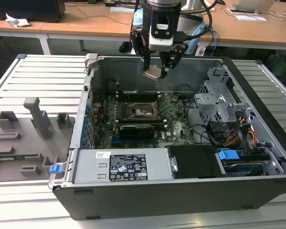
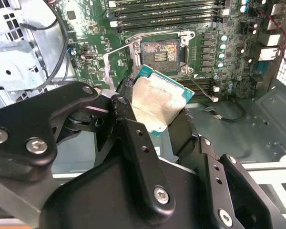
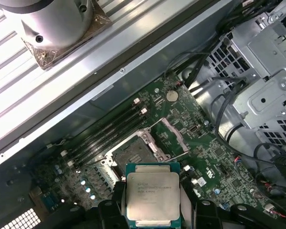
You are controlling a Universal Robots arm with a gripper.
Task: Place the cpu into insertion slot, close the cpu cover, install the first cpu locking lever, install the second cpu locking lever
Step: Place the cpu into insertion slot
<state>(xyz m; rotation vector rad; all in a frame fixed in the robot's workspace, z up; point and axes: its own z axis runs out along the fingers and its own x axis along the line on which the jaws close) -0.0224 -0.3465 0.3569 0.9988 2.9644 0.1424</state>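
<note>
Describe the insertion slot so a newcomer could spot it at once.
Look inside the open computer case, at its green motherboard. Near the board's middle lies the insertion slot: square, black, metal-rimmed, unlike the long narrow slots beside it.

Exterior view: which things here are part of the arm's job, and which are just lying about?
Part of the job: black gripper shut on the flat square silver-topped cpu; square black insertion slot; silver-grey metal cpu cover, open.
Lying about: grey metal drive cage; silver labelled power supply; grey plastic blocks outside the case.
</note>
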